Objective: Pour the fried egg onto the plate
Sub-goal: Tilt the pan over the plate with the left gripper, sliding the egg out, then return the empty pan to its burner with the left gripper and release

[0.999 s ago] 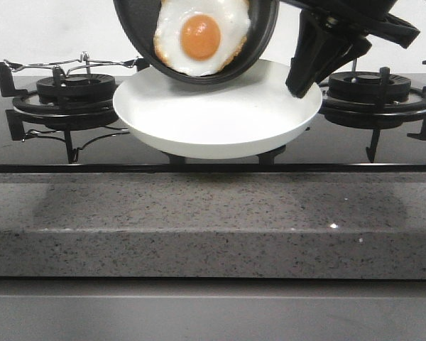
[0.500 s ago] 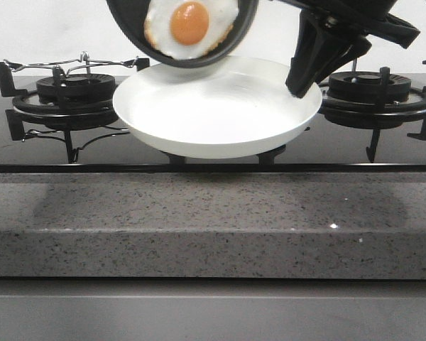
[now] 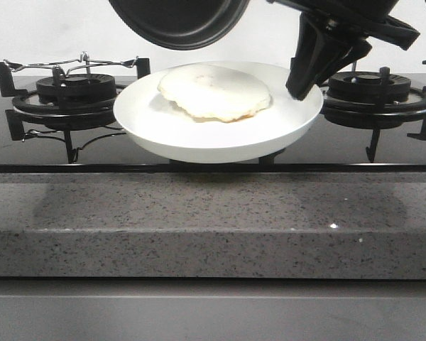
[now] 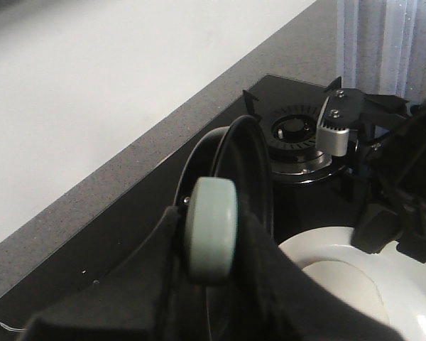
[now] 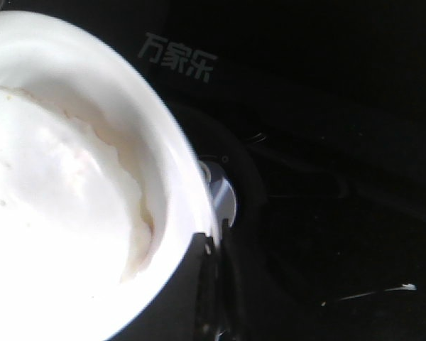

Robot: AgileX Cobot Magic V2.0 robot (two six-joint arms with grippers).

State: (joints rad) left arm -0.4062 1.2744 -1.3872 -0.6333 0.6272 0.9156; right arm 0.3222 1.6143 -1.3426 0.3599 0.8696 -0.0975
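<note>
The egg (image 3: 214, 93) lies on the plate (image 3: 163, 131), yolk side down: only its pale underside shows, with a thin browned edge along the near right. It sits slightly far and left of the plate's centre, inside the rim.

The plate is held above the hob (image 3: 99, 145), between the left burner (image 3: 64, 89) and the right burner (image 3: 380, 89). The right end effector (image 3: 302, 82) grips the plate at its right rim, pressed together on the rim; in the right wrist view a dark finger (image 5: 174, 298) overlaps the plate's (image 5: 113, 78) edge, with the egg (image 5: 57, 192) just inside it.

The pan (image 3: 177, 21) hangs above the far left part of the plate, apart from it, tilted steeply with its dark surface toward the camera. In the left wrist view the pan (image 4: 227, 177) stands on edge, and the left end effector (image 4: 211, 234) is closed on the pan, with its pale grey-green handle held in the gripper. The plate (image 4: 305, 252) shows beyond it.

The grey speckled worktop (image 3: 213, 220) runs across the near side of the hob.
</note>
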